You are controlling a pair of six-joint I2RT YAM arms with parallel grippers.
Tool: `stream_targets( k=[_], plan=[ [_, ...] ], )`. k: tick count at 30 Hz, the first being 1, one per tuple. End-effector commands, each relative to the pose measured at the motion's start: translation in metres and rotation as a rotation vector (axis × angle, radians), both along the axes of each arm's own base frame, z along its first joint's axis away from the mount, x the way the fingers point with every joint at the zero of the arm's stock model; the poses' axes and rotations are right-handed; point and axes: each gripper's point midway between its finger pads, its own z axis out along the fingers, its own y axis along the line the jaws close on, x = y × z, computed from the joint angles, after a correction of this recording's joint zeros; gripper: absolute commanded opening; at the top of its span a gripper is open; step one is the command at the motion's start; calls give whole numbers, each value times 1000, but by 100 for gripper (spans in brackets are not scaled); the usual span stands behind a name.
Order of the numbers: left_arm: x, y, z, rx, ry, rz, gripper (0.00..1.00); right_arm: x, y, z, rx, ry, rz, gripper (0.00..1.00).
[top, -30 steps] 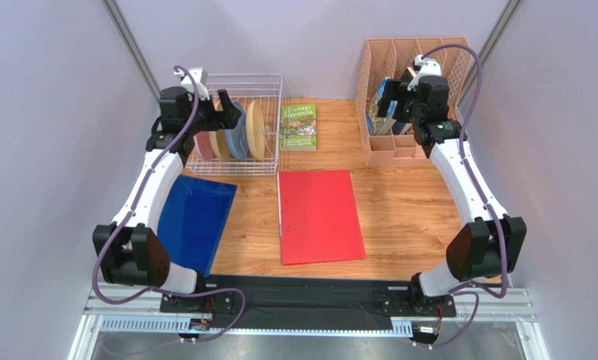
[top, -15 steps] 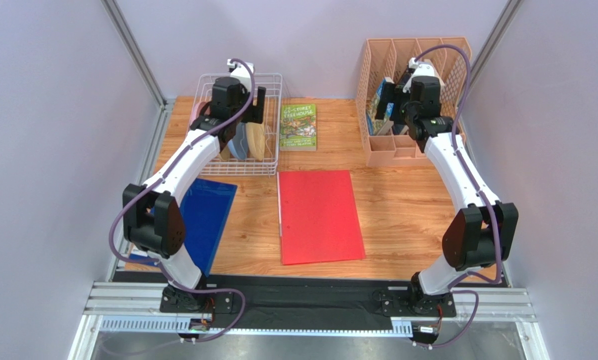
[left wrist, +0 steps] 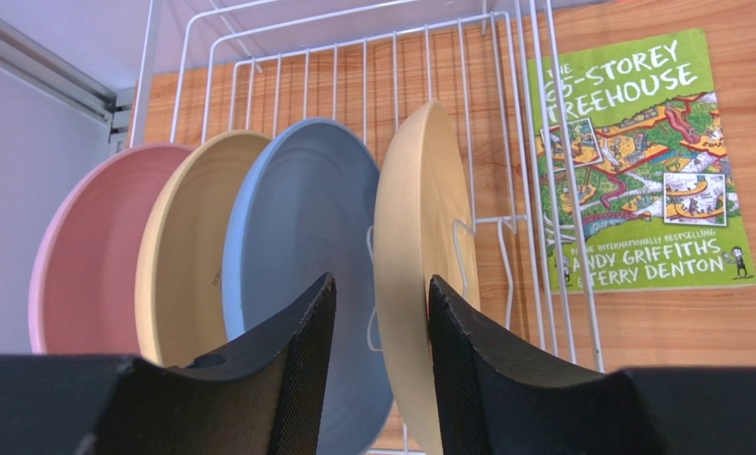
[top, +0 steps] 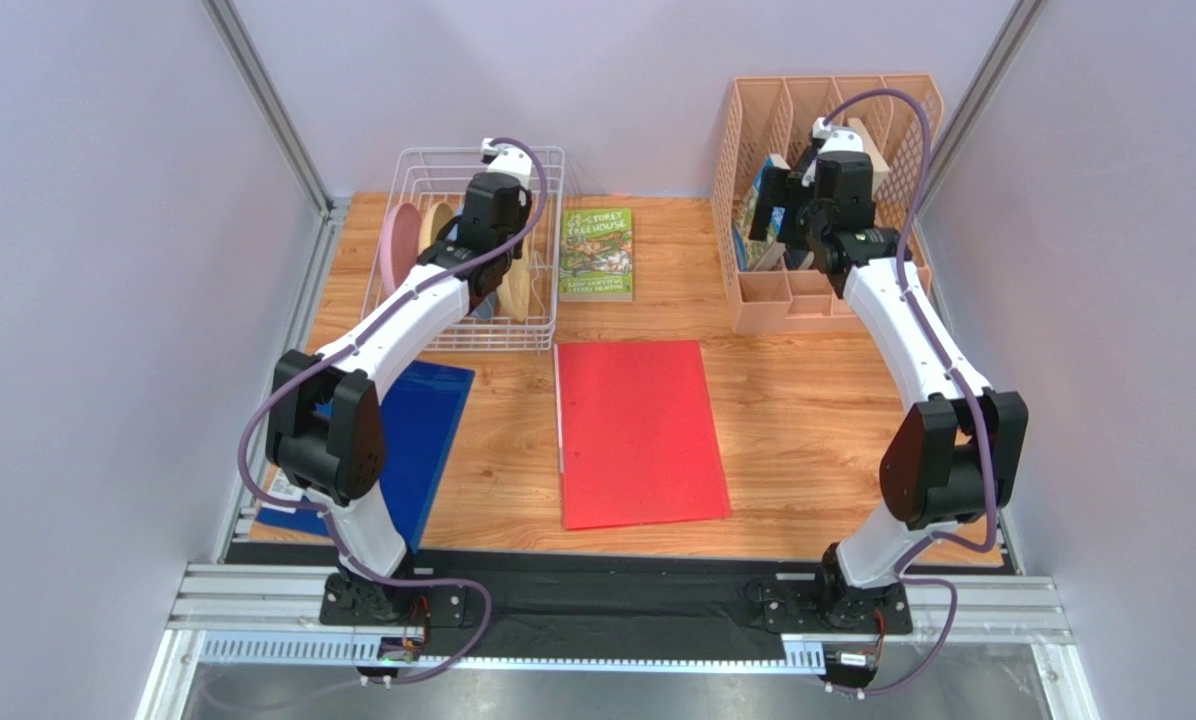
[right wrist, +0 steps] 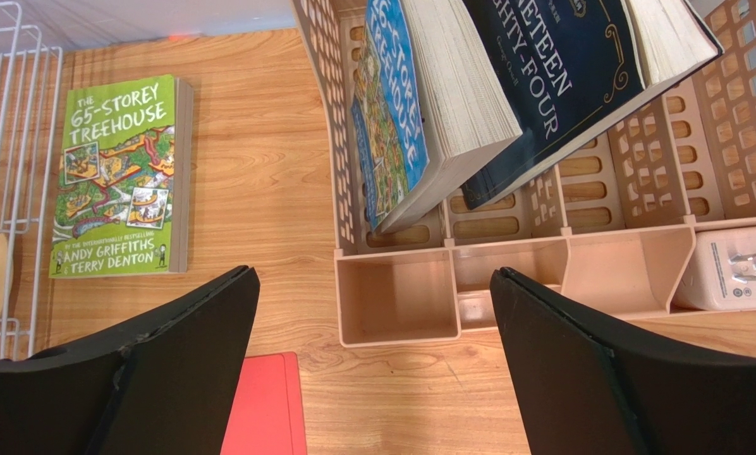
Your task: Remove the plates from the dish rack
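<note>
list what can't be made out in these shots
- Left wrist view: the lower rims of the plates and their slots in the dish rack are behind the left gripper fingers.
- Right wrist view: the dark book has its title cut off by the top edge.
- Top view: the left gripper fingertips are hidden under its own wrist.

White wire dish rack (top: 469,347) sits rear left on wooden table (top: 815,420). On edge inside, left to right: pink round plate (left wrist: 87,246), pale yellow plate (left wrist: 187,237), light blue plate (left wrist: 301,218), second pale yellow plate (left wrist: 420,199). Green paperback (top: 597,255) lies flat just right of rack. Blue folder (top: 401,435) before rack, red folder (top: 637,432) before paperback. Peach slotted organizer (top: 800,308) rear right, two books (right wrist: 420,104) upright inside, white plug adapter (right wrist: 738,270) in a low front compartment.
</note>
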Motion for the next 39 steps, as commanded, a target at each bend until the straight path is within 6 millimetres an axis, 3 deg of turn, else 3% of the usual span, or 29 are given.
stream_targets(
  k=[1, 6, 11, 12, 19, 27, 39],
  plan=[
    [2, 4, -9, 36, -1, 54, 45, 8, -4, 13, -5, -21, -27, 100],
    [1, 4, -19, 47, 8, 75, 31, 10, -5, 10, -9, -6, -33, 100],
    [0, 2, -26, 61, 21, 73, 2, 11, -3, 6, -7, 6, -31, 100],
    [2, 1, -26, 66, 23, 74, 0, 11, -3, 6, -6, 6, -29, 100],
    [5, 8, -4, 123, -53, 182, 0, 13, 3, 2, 14, 22, -9, 100],
    [3, 16, 46, 247, -172, 369, 0, 12, 4, -1, 25, 38, -8, 100],
    [-6, 3, 93, 381, -261, 444, 0, 10, 8, 0, 42, 44, 5, 100]
  ],
)
